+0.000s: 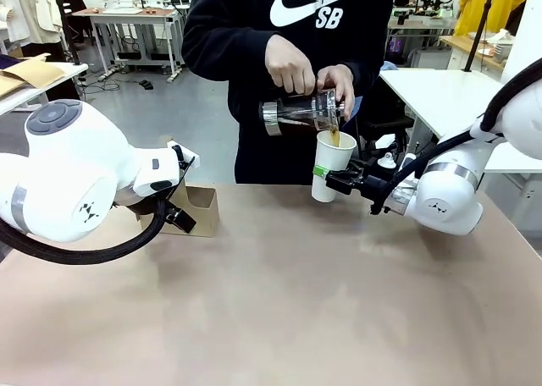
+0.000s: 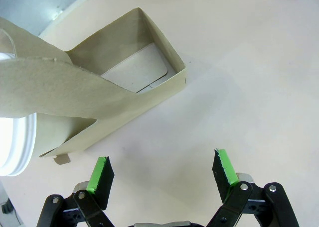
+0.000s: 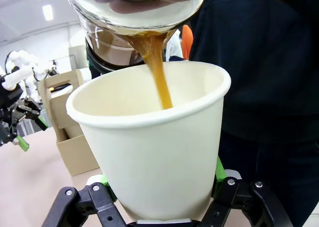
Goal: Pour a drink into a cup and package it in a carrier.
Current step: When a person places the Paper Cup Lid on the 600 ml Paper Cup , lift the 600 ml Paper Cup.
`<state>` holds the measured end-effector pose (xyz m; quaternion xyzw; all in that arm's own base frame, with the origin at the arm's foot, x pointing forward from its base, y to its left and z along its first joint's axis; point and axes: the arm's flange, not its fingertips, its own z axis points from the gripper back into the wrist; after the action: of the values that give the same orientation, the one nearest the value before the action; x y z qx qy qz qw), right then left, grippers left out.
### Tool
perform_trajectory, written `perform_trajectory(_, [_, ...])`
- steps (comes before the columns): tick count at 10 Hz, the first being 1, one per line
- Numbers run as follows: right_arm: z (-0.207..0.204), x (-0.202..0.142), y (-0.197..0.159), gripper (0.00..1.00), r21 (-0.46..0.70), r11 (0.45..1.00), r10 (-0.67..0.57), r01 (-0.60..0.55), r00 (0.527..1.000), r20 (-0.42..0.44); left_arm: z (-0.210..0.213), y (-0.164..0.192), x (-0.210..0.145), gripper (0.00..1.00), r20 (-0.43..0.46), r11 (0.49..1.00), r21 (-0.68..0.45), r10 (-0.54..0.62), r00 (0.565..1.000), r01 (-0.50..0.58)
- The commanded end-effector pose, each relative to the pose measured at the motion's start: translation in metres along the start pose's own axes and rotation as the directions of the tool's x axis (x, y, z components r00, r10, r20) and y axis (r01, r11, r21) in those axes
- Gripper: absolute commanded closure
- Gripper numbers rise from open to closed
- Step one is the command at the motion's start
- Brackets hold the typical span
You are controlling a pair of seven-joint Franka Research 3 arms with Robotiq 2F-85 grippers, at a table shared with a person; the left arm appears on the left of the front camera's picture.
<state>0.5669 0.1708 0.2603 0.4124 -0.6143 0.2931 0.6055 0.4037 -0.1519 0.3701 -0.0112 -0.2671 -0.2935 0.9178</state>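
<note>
A person's hands tip a clear bottle (image 1: 298,113) with silver ends over the tall white paper cup (image 1: 332,162). The amber drink (image 3: 158,72) runs in a thin stream from the bottle (image 3: 134,13) into the cup (image 3: 154,147). My right gripper (image 1: 329,176) is shut on the cup's lower part, holding it upright above the table's far edge; green pads (image 3: 220,168) press its sides. The brown cardboard carrier (image 1: 193,208) stands at the far left. My left gripper (image 2: 162,165) hovers open just beside the carrier (image 2: 124,82), nothing between its fingers.
A white round rim (image 2: 15,137) sits in the carrier's other slot, at the left wrist view's left edge. The tan table (image 1: 288,301) stretches wide in front of both arms. A white table (image 1: 440,94) stands behind the right arm.
</note>
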Motion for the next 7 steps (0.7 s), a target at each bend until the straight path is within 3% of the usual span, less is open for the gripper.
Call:
perform_trajectory(1, [-0.0017, 0.0042, 0.0018, 0.2, -0.007, 1.0, -0.001, 0.001, 1.0, 0.005, 0.0003, -0.0001, 0.0001, 0.0, 0.001, 1.0, -0.001, 0.0, 1.0, 0.0])
perform_trajectory(7, [-0.0017, 0.0042, 0.0018, 0.2, -0.007, 1.0, -0.001, 0.001, 1.0, 0.005, 0.0003, -0.0001, 0.0001, 0.0, 0.001, 1.0, -0.001, 0.0, 1.0, 0.0])
